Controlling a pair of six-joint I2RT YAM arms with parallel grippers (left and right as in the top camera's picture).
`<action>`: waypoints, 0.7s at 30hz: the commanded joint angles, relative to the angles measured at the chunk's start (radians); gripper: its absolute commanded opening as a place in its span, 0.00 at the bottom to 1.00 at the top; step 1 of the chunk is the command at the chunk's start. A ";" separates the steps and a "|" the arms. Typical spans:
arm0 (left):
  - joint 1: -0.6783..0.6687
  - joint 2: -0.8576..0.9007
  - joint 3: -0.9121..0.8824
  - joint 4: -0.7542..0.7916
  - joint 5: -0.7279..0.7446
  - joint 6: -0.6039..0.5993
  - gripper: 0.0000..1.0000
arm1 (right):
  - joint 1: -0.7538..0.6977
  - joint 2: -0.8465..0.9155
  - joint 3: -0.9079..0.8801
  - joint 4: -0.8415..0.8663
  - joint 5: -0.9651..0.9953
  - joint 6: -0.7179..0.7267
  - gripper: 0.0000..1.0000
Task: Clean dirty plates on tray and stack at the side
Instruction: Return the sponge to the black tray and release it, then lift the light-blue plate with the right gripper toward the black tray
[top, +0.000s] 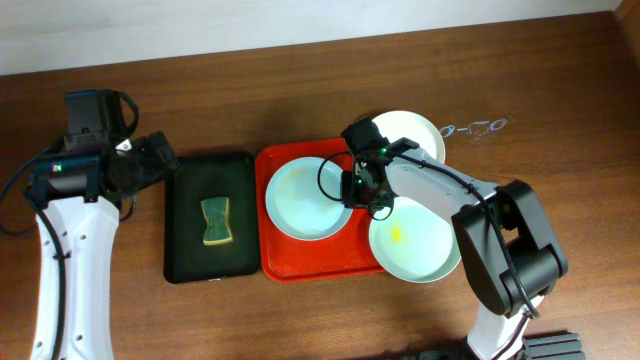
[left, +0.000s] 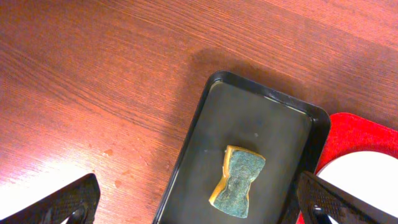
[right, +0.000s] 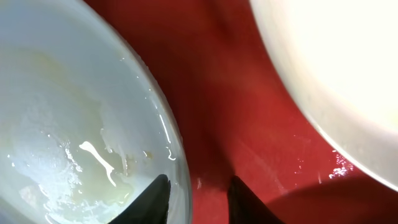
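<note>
The red tray (top: 300, 272) holds the pale blue plate (top: 305, 200) on its left half. The white plate (top: 415, 130) overlaps its far right corner. The pale green plate (top: 420, 245), with a yellow smear, overlaps its near right corner. My right gripper (top: 362, 190) is open and low at the blue plate's right rim. In the right wrist view its fingers (right: 198, 183) straddle that rim, one over the wet blue plate (right: 74, 124), one over the tray floor (right: 230, 93). My left gripper (left: 198, 190) is open and empty near the black tray's far left corner.
A smaller black tray (top: 190, 265) lies left of the red tray with a green-and-yellow sponge (top: 216, 221) in it. Wet marks (top: 475, 127) show on the wooden table to the right of the white plate. A white plate edge (right: 336, 62) fills the right wrist view's upper right.
</note>
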 joint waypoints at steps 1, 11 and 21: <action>0.002 -0.003 0.011 -0.002 -0.004 -0.014 0.99 | 0.009 0.006 -0.011 0.004 0.016 0.002 0.30; 0.002 -0.003 0.010 -0.003 -0.004 -0.014 0.99 | 0.001 -0.006 -0.048 0.042 0.003 0.002 0.04; 0.002 -0.003 0.010 -0.003 -0.004 -0.014 0.99 | -0.060 -0.231 0.011 -0.082 -0.034 -0.017 0.04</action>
